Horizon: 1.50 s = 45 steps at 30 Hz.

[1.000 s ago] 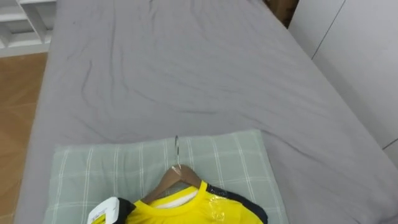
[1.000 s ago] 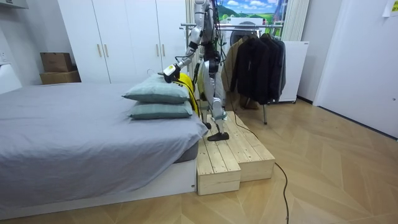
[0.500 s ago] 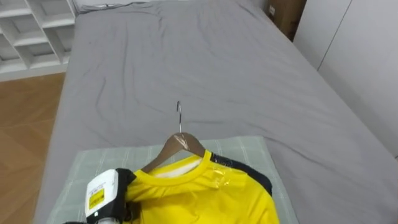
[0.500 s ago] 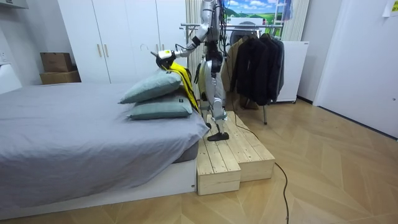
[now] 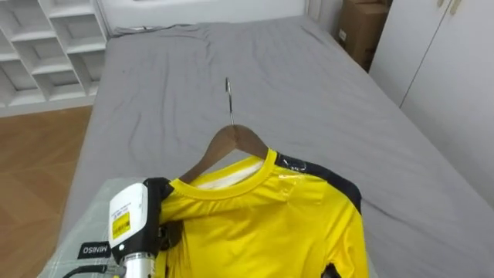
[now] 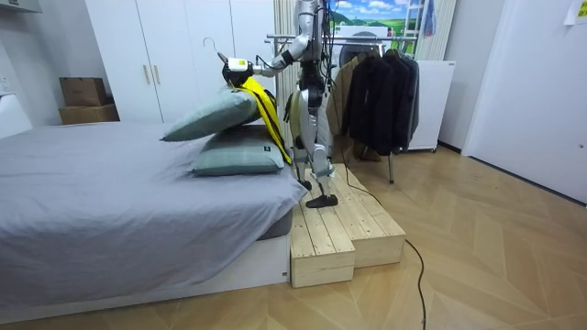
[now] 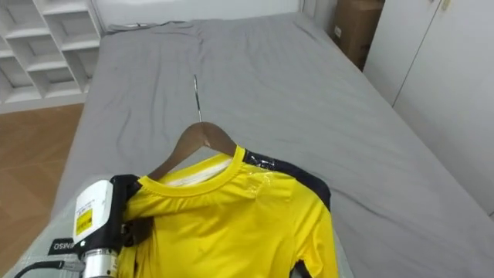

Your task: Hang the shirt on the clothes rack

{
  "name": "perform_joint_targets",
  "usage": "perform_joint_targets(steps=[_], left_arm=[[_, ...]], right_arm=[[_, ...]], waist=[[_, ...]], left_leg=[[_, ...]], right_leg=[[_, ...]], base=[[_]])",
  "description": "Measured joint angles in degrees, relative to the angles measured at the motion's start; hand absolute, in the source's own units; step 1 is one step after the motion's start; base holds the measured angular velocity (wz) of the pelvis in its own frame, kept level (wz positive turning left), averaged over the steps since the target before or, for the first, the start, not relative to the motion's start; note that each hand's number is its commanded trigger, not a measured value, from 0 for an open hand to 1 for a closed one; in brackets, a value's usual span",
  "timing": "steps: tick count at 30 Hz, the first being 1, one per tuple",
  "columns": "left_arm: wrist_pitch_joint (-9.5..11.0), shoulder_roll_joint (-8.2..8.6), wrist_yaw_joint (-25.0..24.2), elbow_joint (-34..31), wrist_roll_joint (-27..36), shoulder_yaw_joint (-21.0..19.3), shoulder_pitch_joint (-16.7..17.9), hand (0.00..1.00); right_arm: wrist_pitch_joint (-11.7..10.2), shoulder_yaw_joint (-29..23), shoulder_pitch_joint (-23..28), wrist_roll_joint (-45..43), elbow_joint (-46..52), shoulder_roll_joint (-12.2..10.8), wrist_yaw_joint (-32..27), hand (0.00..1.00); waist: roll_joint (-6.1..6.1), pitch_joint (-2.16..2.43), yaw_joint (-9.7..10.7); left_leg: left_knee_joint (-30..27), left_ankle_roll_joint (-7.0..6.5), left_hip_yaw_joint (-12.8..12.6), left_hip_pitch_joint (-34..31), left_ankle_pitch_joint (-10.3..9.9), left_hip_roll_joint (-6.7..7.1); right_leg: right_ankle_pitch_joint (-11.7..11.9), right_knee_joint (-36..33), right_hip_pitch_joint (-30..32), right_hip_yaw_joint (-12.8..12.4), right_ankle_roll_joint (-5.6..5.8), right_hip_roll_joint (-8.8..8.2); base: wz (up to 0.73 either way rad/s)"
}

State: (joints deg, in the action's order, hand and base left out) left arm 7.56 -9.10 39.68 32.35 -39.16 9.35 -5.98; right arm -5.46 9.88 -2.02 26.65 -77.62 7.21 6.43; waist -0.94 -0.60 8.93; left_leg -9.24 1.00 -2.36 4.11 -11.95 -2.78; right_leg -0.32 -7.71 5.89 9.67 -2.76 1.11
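A yellow shirt with dark trim hangs on a wooden hanger whose metal hook points up. My left hand grips the hanger's left shoulder under the shirt's collar and holds it above the grey bed. In the room view the robot stands on a wooden platform at the bed's end, left arm stretched out, with the shirt raised over the pillows. The top green pillow is tipped up beneath the hand.
A clothes rack with dark coats stands behind the robot. White wardrobes line the wall, with cardboard boxes beside them. White shelves stand past the bed's far left. A second pillow lies flat.
My left hand has lifted the hanger and shirt up off the pillow. The top pillow's end has tipped upward. The head camera has tilted up along the bed.
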Motion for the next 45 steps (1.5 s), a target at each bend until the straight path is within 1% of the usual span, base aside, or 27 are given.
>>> perform_joint_targets(steps=[1, 3, 5, 6, 7, 9, 10, 12, 13, 14, 18, 23, 26, 32, 45], left_arm=[[0.0, -0.45, 0.1, -1.3, -0.3, 0.0, 0.0, 1.0], [0.1, -2.2, 1.0, -6.0, -0.5, -0.1, -0.1, 1.0], [0.3, -2.41, 2.4, -8.2, -0.5, -0.2, -0.1, 0.96], [0.6, -2.41, 3.1, -9.1, -0.4, -0.2, 0.0, 0.91], [0.6, -2.41, 3.5, -9.8, -0.4, -0.2, 0.2, 0.76], [0.7, -2.38, 3.6, -9.9, -0.4, -0.1, 0.6, 0.72], [0.6, -2.37, 3.6, -9.9, -0.4, -0.1, 0.7, 0.75], [0.6, -2.28, 3.6, -9.9, -0.5, -0.2, 1.0, 0.75], [0.6, -2.25, 3.7, -9.9, -0.5, -0.2, 1.0, 0.78], [0.6, -2.25, 3.7, -9.9, -0.5, -0.2, 1.0, 1.0], [0.2, -2.11, 3.6, -9.9, -0.6, -0.2, 1.0, 1.0], [-0.1, -1.63, 3.5, -9.9, -0.6, -0.2, 1.0, 1.0], [-0.1, -1.63, 3.5, -10.0, -0.5, -0.2, 1.0, 1.0], [-0.1, -1.63, 3.5, -10.6, -0.5, -0.1, 1.0, 1.0], [-0.1, -1.63, 3.3, -11.2, -0.5, -0.1, 1.0, 1.0]], right_arm=[[0.0, 0.0, 0.0, 0.0, 0.0, 0.0, 0.0, 0.0], [0.1, 0.0, 0.2, 0.0, 0.0, 0.0, 0.0, 0.0], [0.1, -0.1, 0.5, 0.0, 0.0, 0.0, 0.0, 0.0], [0.1, -0.1, 0.8, 0.1, 0.1, 0.1, 0.0, 0.0], [0.1, -0.2, 1.0, 0.1, 0.2, 0.2, 0.0, 0.0], [0.5, -0.7, 1.0, 0.1, 0.1, 0.2, 0.0, 0.0], [0.6, -0.8, 1.0, 0.1, 0.1, 0.2, 0.1, 0.0], [0.9, -1.2, 1.0, 0.1, -0.2, 0.2, 0.4, 0.0], [1.3, -1.2, 1.0, 0.1, -0.3, 0.2, 0.6, 0.0], [1.3, -1.2, 1.0, 0.1, -0.3, 0.2, 0.6, 0.0], [1.9, -2.3, 1.1, 0.1, -0.3, 0.2, 1.0, 0.0], [1.8, -2.4, 1.0, 0.0, -0.3, 0.3, 1.3, 0.0], [1.9, -2.6, 1.1, 0.0, -0.3, 0.3, 1.3, 0.0], [1.8, -2.7, 1.1, 0.0, -0.2, 0.3, 1.5, 0.0], [1.8, -2.7, 1.1, 0.1, -0.2, 0.3, 2.0, 0.0]], waist=[[0.0, 0.0, 0.0], [-0.07, 0.0, 0.1], [-0.3, 0.09, 0.1], [-0.49, 0.19, 0.1], [-0.67, 0.29, 0.1], [-0.93, 0.45, 0.1], [-0.93, 0.45, 0.1], [-0.92, 0.44, 0.0], [-0.92, 0.44, 0.0], [-0.93, 0.44, 0.0], [-0.96, 0.41, 0.1], [-0.98, 0.37, 0.2], [-0.92, 0.33, 0.2], [-0.44, 0.01, 0.2], [-0.43, 0.01, 0.4]], left_leg=[[0.0, 0.0, 0.0, 0.0, 0.0, 0.02], [0.1, 0.0, 0.0, 1.0, 0.0, 0.03], [0.7, 0.0, 0.0, 2.3, 0.0, 0.03], [1.0, -0.01, 0.0, 2.9, 0.0, 0.02], [1.2, -0.13, 0.0, 3.4, -0.1, 0.02], [1.7, -0.5, 0.0, 3.7, -0.3, -0.01], [1.6, -0.52, 0.0, 3.8, -0.4, -0.01], [1.7, -0.7, 0.0, 4.1, -0.6, -0.02], [1.7, -0.75, 0.0, 4.1, -0.7, -0.02], [1.7, -0.79, 0.0, 4.2, -0.8, -0.02], [1.7, -0.85, 0.0, 4.5, -0.8, -0.01], [1.7, -0.86, 0.0, 4.5, -0.8, -0.02], [1.6, -0.86, 0.0, 4.7, -0.8, -0.01], [1.6, -0.86, 0.0, 4.7, -0.8, -0.01], [1.6, -0.87, 0.0, 5.2, -0.8, 0.02]], right_leg=[[0.0, 0.0, 0.0, 0.0, 0.02, -0.02], [-0.2, 0.1, -1.1, 0.0, 0.12, -0.04], [-0.5, 0.1, -2.1, 0.0, 0.23, -0.02], [-0.6, 0.1, -2.6, 0.1, 0.35, -0.03], [-0.7, 0.1, -3.0, 0.1, 0.43, 0.0], [-0.8, 0.1, -3.3, 0.1, 0.48, 0.06], [-0.8, 0.1, -3.4, 0.1, 0.48, 0.06], [-0.7, 0.0, -3.6, 0.3, 0.49, 0.05], [-0.7, 0.0, -3.7, 0.3, 0.51, 0.05], [-0.7, 0.0, -3.7, 0.3, 0.53, 0.04], [-0.7, 0.0, -4.1, 0.2, 0.6, 0.04], [-0.8, 0.0, -4.1, 0.2, 0.71, 0.05], [-1.0, 0.0, -4.4, 0.2, 0.86, 0.02], [-1.3, 0.1, -4.4, 0.3, 1.04, 0.0], [-1.4, 0.2, -4.8, 0.2, 1.14, -0.02]], base=[[0.0], [0.0], [0.02], [0.03], [0.0], [0.0], [0.0], [0.0], [0.0], [0.0], [0.0], [0.0], [0.0], [0.0], [0.0]])
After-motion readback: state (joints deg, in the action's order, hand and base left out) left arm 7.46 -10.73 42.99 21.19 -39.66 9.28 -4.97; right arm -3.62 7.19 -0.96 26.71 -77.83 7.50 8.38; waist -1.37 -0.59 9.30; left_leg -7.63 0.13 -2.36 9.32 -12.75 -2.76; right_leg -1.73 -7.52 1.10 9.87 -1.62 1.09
